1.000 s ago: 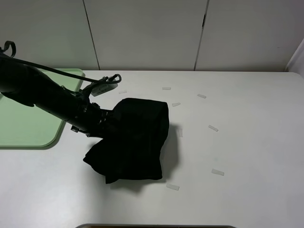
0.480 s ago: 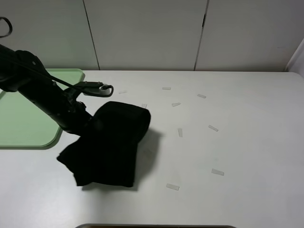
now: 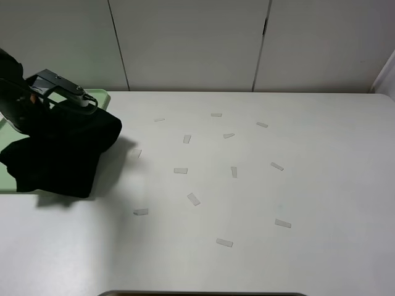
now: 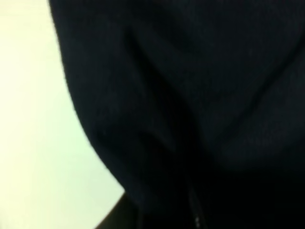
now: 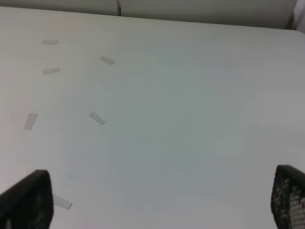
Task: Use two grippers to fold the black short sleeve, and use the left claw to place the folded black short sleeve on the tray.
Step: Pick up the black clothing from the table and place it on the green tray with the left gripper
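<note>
Landmark = tray [image 3: 99,94], green, mostly hidden; only a far corner strip and a sliver by the near edge show.

Table [image 3: 278,197]: white, w/ small tape bits scattered well away from the tray.

Black short sleeve [image 3: 62,154]: folded bundle, hanging off the left gripper [image 3: 65,102], over the tray's table-side edge, part above tray, part above table beside it. It casts a shadow on the table, so likely not set down yet. Left wrist view is nearly all dark cloth [image 4: 200,95] w/ pale surface beside it.

Left gripper: jaws buried in fabric, can't be seen directly; judged clenched on the shirt since the bundle hangs from it.

Right gripper [image 5: 157,210]: well apart from tray, jaws wide, nothing between them, bare table below.

Step, by my read: folding done, transport to tray in hand. Next calls for carrying further over the tray so the whole bundle clears the edge, lowering, then letting go w/o unfolding it.
</note>
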Controlling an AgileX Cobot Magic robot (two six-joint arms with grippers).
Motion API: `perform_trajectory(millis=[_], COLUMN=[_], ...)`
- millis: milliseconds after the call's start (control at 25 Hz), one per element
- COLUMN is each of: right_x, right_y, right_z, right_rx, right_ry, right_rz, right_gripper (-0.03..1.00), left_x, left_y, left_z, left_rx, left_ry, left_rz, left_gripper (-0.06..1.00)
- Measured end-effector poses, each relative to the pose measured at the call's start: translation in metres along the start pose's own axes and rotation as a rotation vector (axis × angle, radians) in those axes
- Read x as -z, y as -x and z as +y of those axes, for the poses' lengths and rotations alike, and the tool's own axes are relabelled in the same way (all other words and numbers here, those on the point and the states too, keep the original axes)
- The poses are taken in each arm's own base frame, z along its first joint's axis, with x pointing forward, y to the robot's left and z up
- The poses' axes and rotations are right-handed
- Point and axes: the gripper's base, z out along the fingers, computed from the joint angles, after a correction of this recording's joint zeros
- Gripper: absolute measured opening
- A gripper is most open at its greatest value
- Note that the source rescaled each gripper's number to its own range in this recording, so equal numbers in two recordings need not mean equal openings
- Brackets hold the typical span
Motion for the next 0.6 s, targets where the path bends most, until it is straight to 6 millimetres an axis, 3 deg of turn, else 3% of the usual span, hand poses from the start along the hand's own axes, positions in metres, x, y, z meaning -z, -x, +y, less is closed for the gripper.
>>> perform_trajectory(millis=[240,320,600], right_x=[0.000,0.000,0.000], right_y=[0.000,0.000,0.000], right_z=[0.000,0.000,0.000], right_rx=[0.000,0.000,0.000], right_ry=[0.000,0.000,0.000], right_rz=[0.000,0.000,0.000], right_gripper=[0.98,0.98,0.98], left_x=[-0.009,-0.020,-0.035], left_y=[-0.006,-0.016,-0.026], left_z=[0.037,0.058,0.075], left_rx=[-0.036,-0.049,-0.032], left_ry=[0.097,0.134,0.135], left_rz=[-0.049,-0.033,-0.049], left_gripper=[0.12,0.12,0.14])
